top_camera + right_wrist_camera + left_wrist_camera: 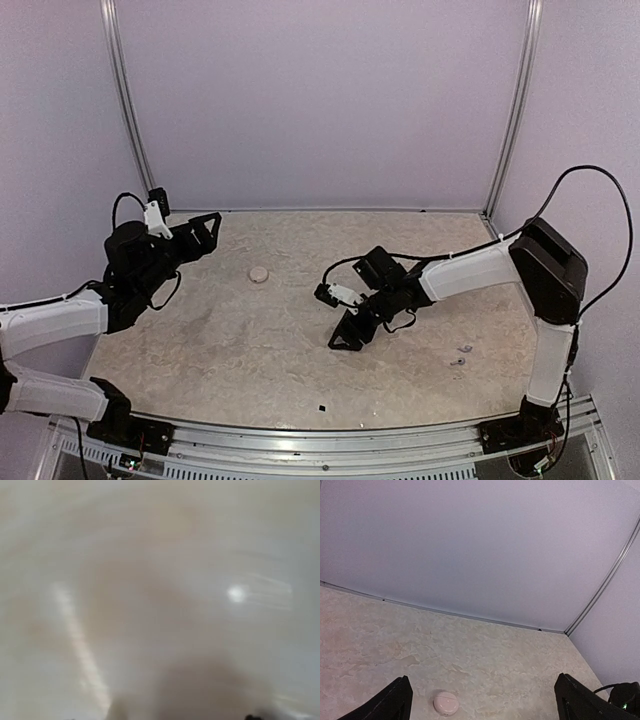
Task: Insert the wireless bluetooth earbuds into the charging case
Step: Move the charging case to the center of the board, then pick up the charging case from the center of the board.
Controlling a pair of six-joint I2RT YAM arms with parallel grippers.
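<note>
Jaws of the left gripper [210, 230] stand spread wide in the overhead view, with nothing held. The round, pale charging case [258, 274] lies on the table [200, 370] a little ahead of their tips and clear of them. The jaws of the right gripper [351, 335] point down, close over the table. From above I cannot tell how far apart they stand, or whether anything sits between them. The case lies well apart from them, off toward the left gripper. Two tiny pale specks, which may be the earbuds [461, 354], lie well behind the right jaws on the side of that arm's base; they are too small to make out. In the left wrist view both black fingers [395, 705] sit at the bottom corners, far apart. The case rests on the table ahead of the gap, nearer the left-hand finger and touching neither, and its lid looks down. A dark part of the right arm [624, 696] shows beyond the right-hand finger. The right wrist view is a close blur of pale marbled surface with one small bright spot [236, 594] ahead of the jaws. Only dark slivers show at the bottom edge, so the state of those jaws cannot be told, nor what the spot is.
</note>
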